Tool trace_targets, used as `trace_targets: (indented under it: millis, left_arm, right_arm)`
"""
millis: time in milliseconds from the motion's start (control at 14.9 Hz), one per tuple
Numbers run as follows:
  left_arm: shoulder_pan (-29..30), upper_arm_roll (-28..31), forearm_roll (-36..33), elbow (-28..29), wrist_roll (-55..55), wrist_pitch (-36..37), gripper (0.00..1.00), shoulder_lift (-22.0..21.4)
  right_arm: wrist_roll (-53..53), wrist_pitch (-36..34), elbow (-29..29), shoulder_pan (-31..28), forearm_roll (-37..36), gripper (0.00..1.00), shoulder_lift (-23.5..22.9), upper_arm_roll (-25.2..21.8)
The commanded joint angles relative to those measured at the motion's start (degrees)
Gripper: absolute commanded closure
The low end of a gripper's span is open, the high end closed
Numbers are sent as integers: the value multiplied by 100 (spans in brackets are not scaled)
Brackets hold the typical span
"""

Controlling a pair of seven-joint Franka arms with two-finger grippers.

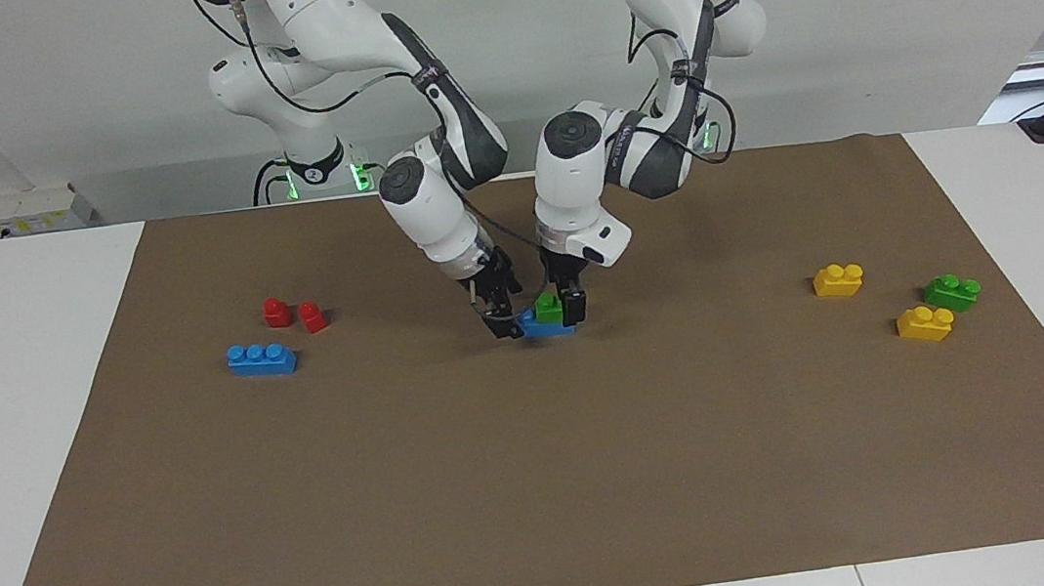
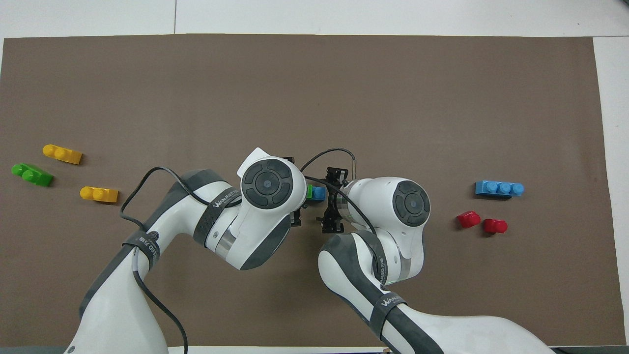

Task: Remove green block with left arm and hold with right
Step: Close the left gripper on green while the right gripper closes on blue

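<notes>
A small green block (image 1: 545, 309) sits on a blue brick (image 1: 546, 328) in the middle of the brown mat. My left gripper (image 1: 565, 308) stands over it, its fingers wide open. My right gripper (image 1: 506, 322) comes in tilted from the right arm's end and is open by the end of the blue brick. In the overhead view only a sliver of the green block (image 2: 310, 191) and the blue brick (image 2: 318, 193) shows between the two wrists. The right gripper (image 2: 333, 206) shows there, and the left gripper is hidden under its own wrist.
A second green block (image 1: 952, 291) and two yellow bricks (image 1: 838, 280) (image 1: 925, 323) lie toward the left arm's end. A long blue brick (image 1: 262, 358) and two red pieces (image 1: 293, 314) lie toward the right arm's end. The brown mat (image 1: 544, 487) covers the table.
</notes>
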State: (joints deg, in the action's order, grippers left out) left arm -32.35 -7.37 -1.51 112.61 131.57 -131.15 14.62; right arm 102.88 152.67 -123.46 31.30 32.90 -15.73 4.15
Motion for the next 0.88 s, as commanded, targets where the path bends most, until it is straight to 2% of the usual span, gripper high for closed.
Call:
trace_targets:
  millis: [0,404,471,808]
  left_arm:
    - [-105,87,-121,68,158,-148,0,6]
    - [-105,87,-165,156,158,-227,0,-3]
    - [-105,87,-165,156,158,-227,0,6]
    - [-105,87,-165,165,167,-236,0,-3]
  right_arm:
    - [-93,157,-20,51,190,0,-44,-2]
    - [-93,184,-38,43,199,18,-61,-2]
    - [-93,210,-38,43,199,24,-88,-2]
    - [-93,351,-90,43,208,72,-97,-2]
